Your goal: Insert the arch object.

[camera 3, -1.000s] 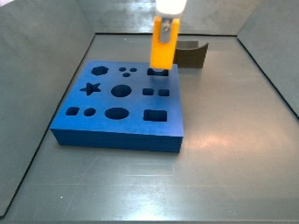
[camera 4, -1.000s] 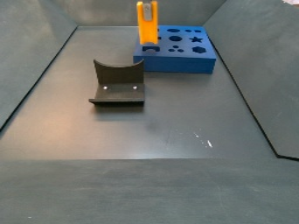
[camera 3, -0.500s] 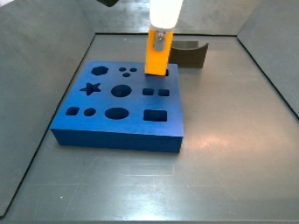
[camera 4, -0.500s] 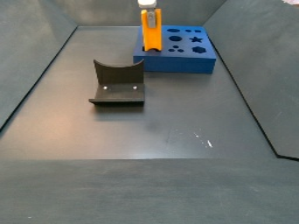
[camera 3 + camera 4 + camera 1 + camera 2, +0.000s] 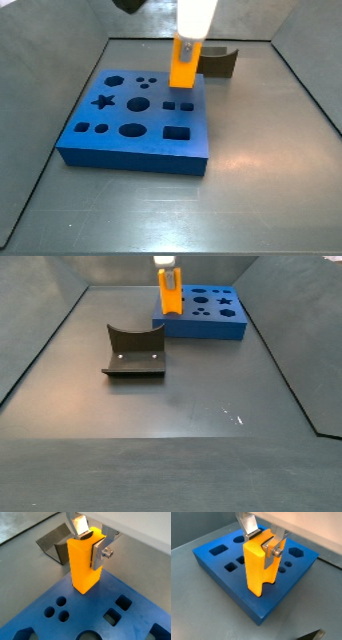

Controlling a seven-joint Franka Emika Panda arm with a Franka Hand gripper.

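Observation:
The arch object [image 5: 85, 562] is a tall orange-yellow bar, held upright. It also shows in the wrist view [image 5: 260, 564] and in both side views [image 5: 183, 63] [image 5: 170, 293]. My gripper [image 5: 91, 543] is shut on its upper part, as the wrist view [image 5: 265, 541] also shows. The bar's lower end stands at the blue board [image 5: 134, 115] near its corner closest to the dark block; I cannot tell how deep it sits in a hole. The board [image 5: 214, 313] has several cut-out holes of different shapes.
A dark olive-grey block with a curved notch [image 5: 134, 351] lies on the grey floor, apart from the board; it shows behind the board in a side view [image 5: 219, 62]. Grey walls ring the floor.
The gripper has lowered the orange-yellow bar towards the board's corner hole, and the bar's lower end now stands lower than before.

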